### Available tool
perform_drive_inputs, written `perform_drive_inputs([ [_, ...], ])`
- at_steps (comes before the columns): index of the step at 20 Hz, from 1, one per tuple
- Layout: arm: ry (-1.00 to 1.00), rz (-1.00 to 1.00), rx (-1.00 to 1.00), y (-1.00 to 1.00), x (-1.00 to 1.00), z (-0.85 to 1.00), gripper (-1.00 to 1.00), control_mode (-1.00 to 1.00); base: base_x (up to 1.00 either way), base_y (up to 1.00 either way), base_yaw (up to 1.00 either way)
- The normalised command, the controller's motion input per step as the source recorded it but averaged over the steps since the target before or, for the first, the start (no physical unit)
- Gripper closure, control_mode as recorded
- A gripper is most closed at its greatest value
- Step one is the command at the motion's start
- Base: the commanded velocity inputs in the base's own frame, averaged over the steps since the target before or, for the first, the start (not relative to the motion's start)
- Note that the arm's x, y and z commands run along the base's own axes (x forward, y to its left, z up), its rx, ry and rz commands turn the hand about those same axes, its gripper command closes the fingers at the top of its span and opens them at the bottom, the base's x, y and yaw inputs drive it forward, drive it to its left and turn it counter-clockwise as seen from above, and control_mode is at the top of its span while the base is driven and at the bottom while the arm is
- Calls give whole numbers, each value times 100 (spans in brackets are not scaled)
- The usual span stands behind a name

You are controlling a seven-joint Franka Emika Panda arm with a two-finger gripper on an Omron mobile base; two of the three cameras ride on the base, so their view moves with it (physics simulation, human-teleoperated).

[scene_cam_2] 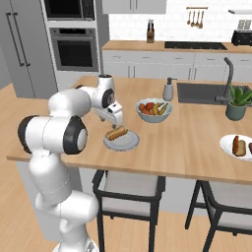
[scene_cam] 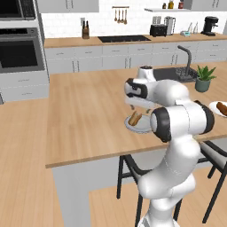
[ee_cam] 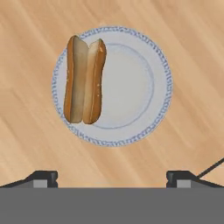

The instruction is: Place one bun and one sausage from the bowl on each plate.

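My gripper (ee_cam: 112, 177) hangs open over the plate (ee_cam: 131, 83) that carries a bun (ee_cam: 84, 81).

Left base view: my arm hides only the right edge of the plate (scene_cam: 133, 126), and the bun (scene_cam: 135, 118) shows on its near-left part; a second plate (scene_cam: 213, 106) with a sausage (scene_cam: 221, 108) lies well to the right of it, past my elbow, and a plant (scene_cam: 204, 79) stands behind that. Right base view: my gripper (scene_cam_2: 114, 118) sits just above the plate's (scene_cam_2: 125, 142) left edge, the bun (scene_cam_2: 116, 133) right under it; a fruit bowl (scene_cam_2: 153, 110) stands just behind the plate, and the second plate (scene_cam_2: 229, 145) with sausage (scene_cam_2: 236, 144) and bun (scene_cam_2: 242, 149) lies well to its right on the bench (scene_cam_2: 187, 142). Hand view: the split bun lies on the plate's left half, the right half bare; my two fingertips (ee_cam: 43, 177) stand wide apart, holding nothing.
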Motion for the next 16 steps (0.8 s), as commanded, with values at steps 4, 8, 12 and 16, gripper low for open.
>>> perform_drive_inputs([
  [4,-20,12,0,0,-100,67,-100,-100,0,0,0],
  [8,-17,11,0,6,-100,68,-100,-100,0,0,0],
  [12,-7,8,-2,26,-100,60,-100,-100,0,0,0],
  [16,-10,2,-1,9,-100,51,-100,-100,0,0,0],
])
